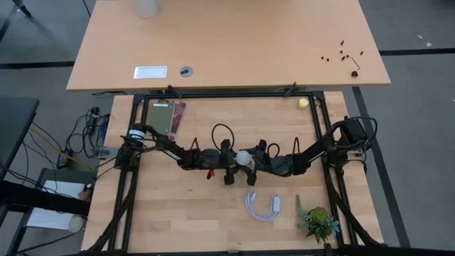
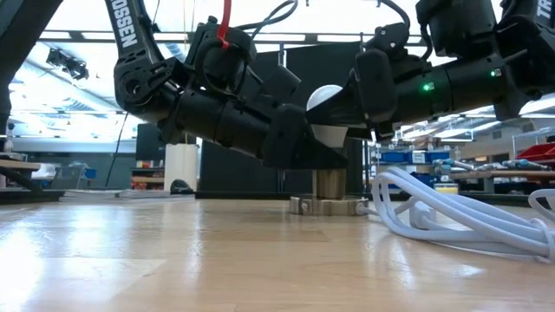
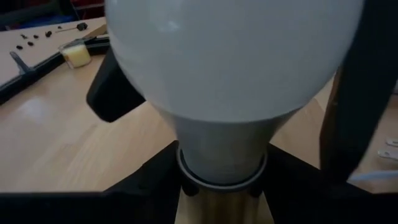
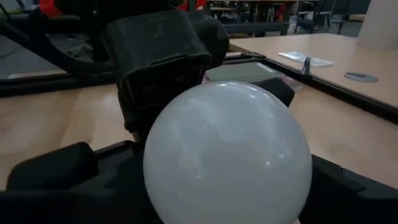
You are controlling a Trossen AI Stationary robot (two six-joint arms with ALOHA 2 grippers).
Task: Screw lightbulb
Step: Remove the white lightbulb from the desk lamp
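Frosted-white lightbulb stands between both hands; left hand clasps its neck; right hand cups its globe.

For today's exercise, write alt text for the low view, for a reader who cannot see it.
A white lightbulb stands upright in a metal socket on the wooden table, with two dark robot arms closing on it from both sides. White cable lies coiled beside it.
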